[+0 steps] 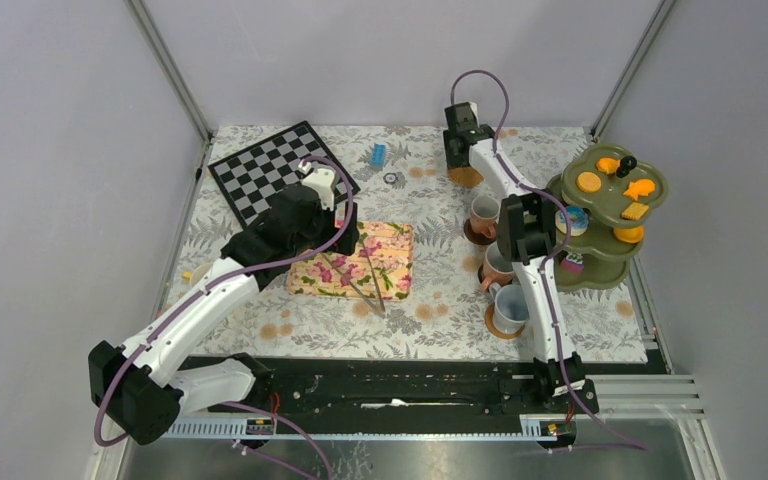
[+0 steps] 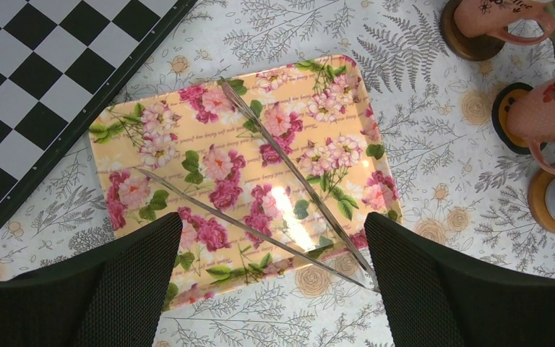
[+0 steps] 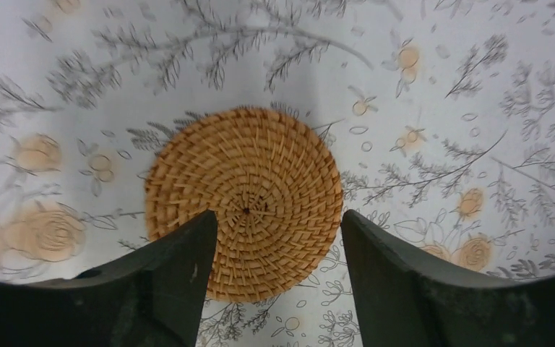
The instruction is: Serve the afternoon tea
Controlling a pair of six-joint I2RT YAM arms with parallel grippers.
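Observation:
A round woven coaster (image 3: 246,184) lies flat on the tablecloth at the far middle of the table. My right gripper (image 3: 278,217) hovers just over its near half, open, with one finger (image 3: 181,275) overlapping its edge; in the top view that gripper (image 1: 463,165) is right above the coaster (image 1: 468,179). Three mugs (image 1: 484,215) (image 1: 497,267) (image 1: 510,308) stand on coasters in a row left of the green tiered stand (image 1: 650,196), which carries orange pastries (image 1: 588,182). My left gripper (image 2: 273,220) is open above the floral tray (image 2: 188,137), holding nothing.
Metal tongs (image 2: 289,163) lie spread across the floral tray. A chessboard (image 1: 275,170) sits at the back left, with a small blue object (image 1: 378,153) and a little ring (image 1: 391,178) beyond the tray. The right arm reaches over the mugs.

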